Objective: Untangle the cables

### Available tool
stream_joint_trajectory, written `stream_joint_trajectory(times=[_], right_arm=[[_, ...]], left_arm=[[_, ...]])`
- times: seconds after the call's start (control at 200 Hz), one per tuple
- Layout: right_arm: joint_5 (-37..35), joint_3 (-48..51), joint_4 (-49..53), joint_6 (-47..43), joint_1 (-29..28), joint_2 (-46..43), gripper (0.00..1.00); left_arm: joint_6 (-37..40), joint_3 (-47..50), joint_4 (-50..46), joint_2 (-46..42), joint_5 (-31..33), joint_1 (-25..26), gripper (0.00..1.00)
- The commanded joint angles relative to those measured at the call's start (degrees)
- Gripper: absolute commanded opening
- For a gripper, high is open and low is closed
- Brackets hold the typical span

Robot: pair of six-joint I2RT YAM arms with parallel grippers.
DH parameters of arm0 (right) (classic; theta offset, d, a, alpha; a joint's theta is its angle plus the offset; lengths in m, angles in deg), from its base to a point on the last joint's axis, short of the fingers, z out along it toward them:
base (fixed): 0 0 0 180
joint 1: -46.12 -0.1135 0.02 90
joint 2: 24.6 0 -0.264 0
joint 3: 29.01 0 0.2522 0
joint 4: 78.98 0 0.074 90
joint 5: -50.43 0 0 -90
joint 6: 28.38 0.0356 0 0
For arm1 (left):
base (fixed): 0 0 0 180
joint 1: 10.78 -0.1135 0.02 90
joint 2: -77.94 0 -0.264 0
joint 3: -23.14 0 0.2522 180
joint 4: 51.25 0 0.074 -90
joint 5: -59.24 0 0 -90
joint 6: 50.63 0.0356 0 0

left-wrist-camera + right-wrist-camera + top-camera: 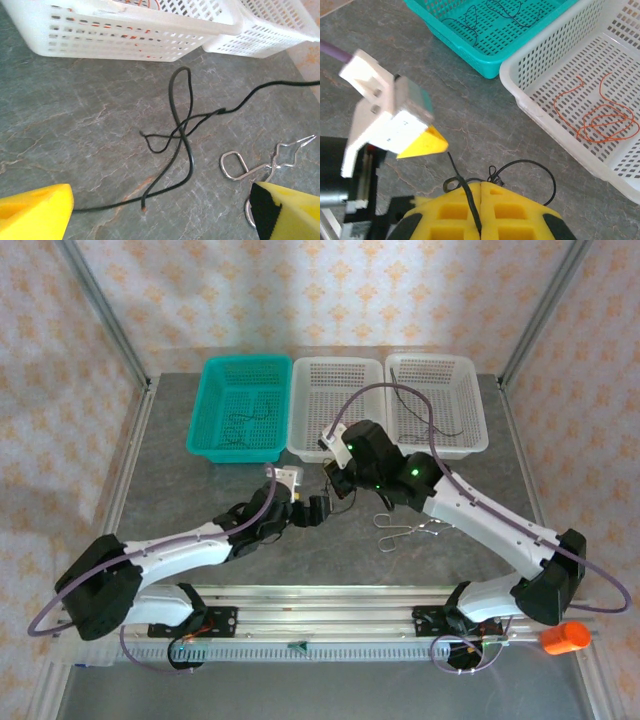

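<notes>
Beyond the cable (182, 131) a white basket (125, 40) blocks; clip (247, 172) crowds right.

left pincer (160, 212) spread wide near the table, right pincer (481, 190) clamped shut, both arms angled inward.

You have, abreast at the back of the grey stone-look bench (200, 490): teal plastic basket (245, 361) left, white slotted plastic basket (338, 362) middle, second white plastic basket (432, 358) right. Thin orange-red cables (602, 120) lie in the middle one. Knotted black cable (181, 127) in front of it, silver wire clip (271, 161) just right.
</notes>
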State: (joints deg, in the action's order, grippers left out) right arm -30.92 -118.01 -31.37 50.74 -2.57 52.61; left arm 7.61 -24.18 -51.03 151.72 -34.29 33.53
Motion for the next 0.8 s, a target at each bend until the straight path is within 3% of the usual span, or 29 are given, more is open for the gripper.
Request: stream_joint_trajectory(times=[0.0,0.115,0.34,0.571,0.796], right_arm=[[2.2,-2.5,0.9,1.5,0.3,-0.2,0.00],[4.0,-3.6,1.2,1.8,0.3,-0.5,0.00],[5.3,-5.3,1.9,1.7,0.3,-2.2,0.00],[2.3,-7.8,3.4,0.7,0.3,-5.4,0.00],[-0.7,-10.7,4.9,-0.3,0.3,-6.6,0.00]], left_arm=[[0.8,-3.3,1.9,2.4,4.1,0.6,0.93],[-1.4,-4.8,3.0,5.6,8.2,0.7,0.92],[-5.4,-9.0,1.4,13.6,10.3,0.7,0.91],[-6.9,-8.4,-0.3,15.1,11.0,0.6,0.72],[-8.6,-6.0,0.2,14.7,11.2,0.6,0.66]])
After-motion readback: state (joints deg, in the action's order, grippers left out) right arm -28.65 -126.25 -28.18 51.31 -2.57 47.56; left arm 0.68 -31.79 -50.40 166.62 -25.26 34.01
